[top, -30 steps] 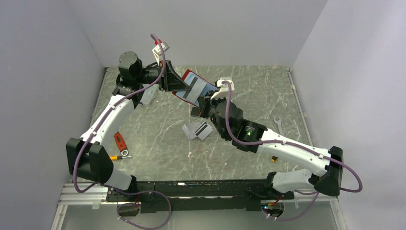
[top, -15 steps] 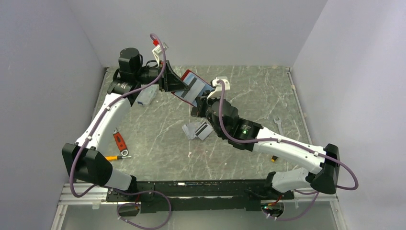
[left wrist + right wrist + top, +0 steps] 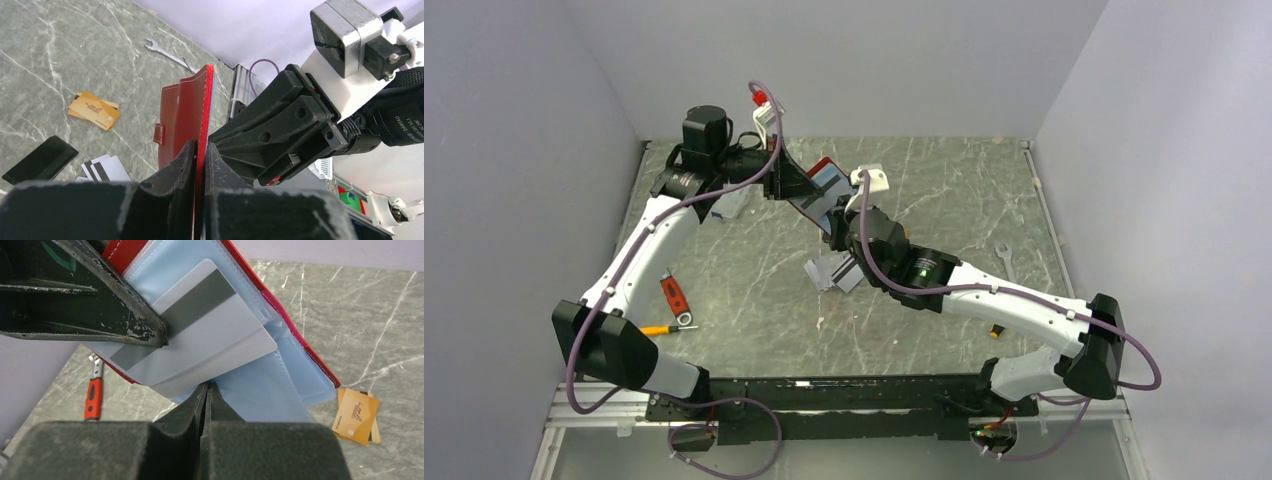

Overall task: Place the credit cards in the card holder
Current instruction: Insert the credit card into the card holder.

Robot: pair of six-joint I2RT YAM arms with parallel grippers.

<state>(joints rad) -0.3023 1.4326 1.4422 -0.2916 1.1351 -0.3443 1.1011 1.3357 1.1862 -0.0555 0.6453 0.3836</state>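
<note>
My left gripper (image 3: 201,147) is shut on the edge of the dark-red card holder (image 3: 180,115) and holds it open and tilted above the table's back middle (image 3: 826,170). Its pale blue sleeves (image 3: 270,385) face my right gripper (image 3: 206,386). The right gripper is shut on the lower edge of a grey-white credit card (image 3: 210,335) with a dark stripe, which lies partly inside a sleeve. In the top view the right gripper (image 3: 837,215) sits just below the holder. Loose striped cards (image 3: 836,272) lie on the table beneath. A black card (image 3: 40,160) lies beside them.
Two gold cards (image 3: 356,415) lie on the marble table. A wrench (image 3: 1006,262) lies at the right. A red-handled tool (image 3: 674,297) lies at the left. A clear plastic box (image 3: 732,203) sits behind the left arm. Walls close three sides.
The right gripper has moved down a little with the striped card. The left gripper has turned the holder a little. Less of the card shows outside the sleeve.
</note>
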